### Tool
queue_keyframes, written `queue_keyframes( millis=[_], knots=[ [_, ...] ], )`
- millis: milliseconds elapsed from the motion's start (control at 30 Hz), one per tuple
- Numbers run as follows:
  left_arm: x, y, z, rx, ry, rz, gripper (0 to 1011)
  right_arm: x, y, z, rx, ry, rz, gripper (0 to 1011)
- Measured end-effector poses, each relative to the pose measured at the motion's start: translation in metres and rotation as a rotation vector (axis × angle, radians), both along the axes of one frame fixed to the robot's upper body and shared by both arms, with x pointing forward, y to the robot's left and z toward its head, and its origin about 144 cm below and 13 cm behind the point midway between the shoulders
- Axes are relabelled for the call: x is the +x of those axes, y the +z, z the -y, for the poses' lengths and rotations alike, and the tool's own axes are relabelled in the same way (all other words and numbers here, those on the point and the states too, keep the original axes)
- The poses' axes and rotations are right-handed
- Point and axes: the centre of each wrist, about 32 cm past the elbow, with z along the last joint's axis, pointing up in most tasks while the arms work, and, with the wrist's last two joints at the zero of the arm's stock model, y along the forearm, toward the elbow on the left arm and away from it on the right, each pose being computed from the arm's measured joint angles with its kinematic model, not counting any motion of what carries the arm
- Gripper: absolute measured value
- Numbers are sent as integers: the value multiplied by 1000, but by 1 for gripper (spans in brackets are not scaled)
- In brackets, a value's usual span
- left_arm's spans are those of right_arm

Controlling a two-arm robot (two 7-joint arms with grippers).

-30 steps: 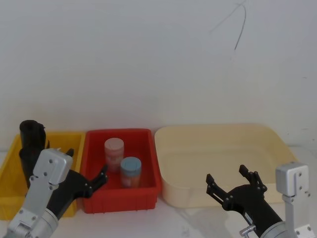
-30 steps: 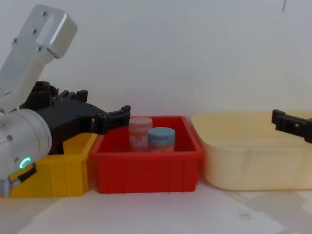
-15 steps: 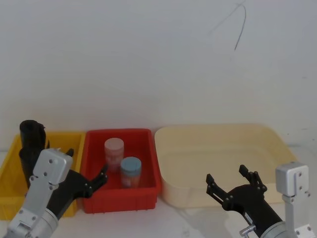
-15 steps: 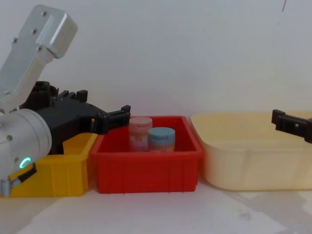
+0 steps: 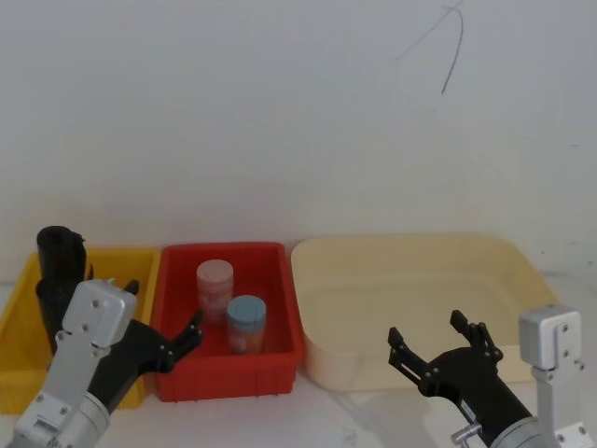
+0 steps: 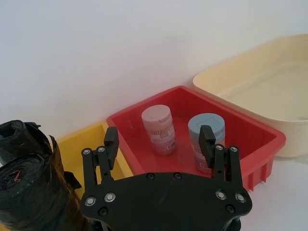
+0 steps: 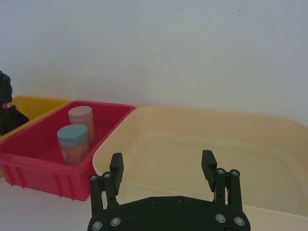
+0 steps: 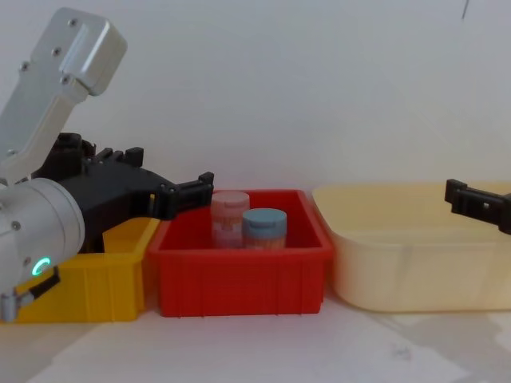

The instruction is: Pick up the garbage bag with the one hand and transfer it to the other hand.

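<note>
Head view: the garbage bag (image 5: 58,250) stands upright in the yellow bin (image 5: 19,327) at the surface's left edge, behind and left of the left gripper (image 5: 164,304), fingers spread and empty. The right gripper (image 5: 425,329), also open, hangs well apart. Left wrist view: the bag stands outside the fingers. Chest view: the left arm looks nearer.

On my chest feed the left gripper (image 8: 172,171) looms in from the left edge. A green light (image 8: 38,267) glows on its silver arm, and its black fingers reach over the yellow bin (image 8: 96,287) toward the red bin (image 8: 239,279). In the red bin I see a pink-lidded jar (image 8: 229,215) behind and left of a blue-lidded jar (image 8: 264,226). Beside it sits the cream tub (image 8: 415,263), and the right gripper (image 8: 475,206) pokes in above the tub's right end.
</note>
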Motion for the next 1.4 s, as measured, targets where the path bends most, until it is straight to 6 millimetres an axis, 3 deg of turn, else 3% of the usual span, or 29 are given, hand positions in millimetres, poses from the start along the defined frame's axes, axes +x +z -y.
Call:
queue_keyframes(
  millis=[500, 733, 933, 1267, 1400],
  knots=[
    [8, 7, -1, 7, -23, -6, 1002, 11, 7, -11, 7, 26, -5, 1002],
    [24, 32, -5, 17, -74, -29, 1002, 35, 30, -33, 26, 89, -25, 1001],
    [31, 70, -16, 31, -109, -56, 1001, 51, 52, -48, 41, 141, -46, 1001],
    [12, 112, -46, 44, -99, -121, 1001, 80, 84, -75, 50, 223, -83, 1001],
    [1, 116, -56, 47, -81, -151, 1002, 87, 91, -84, 49, 242, -94, 1001]
  ],
)
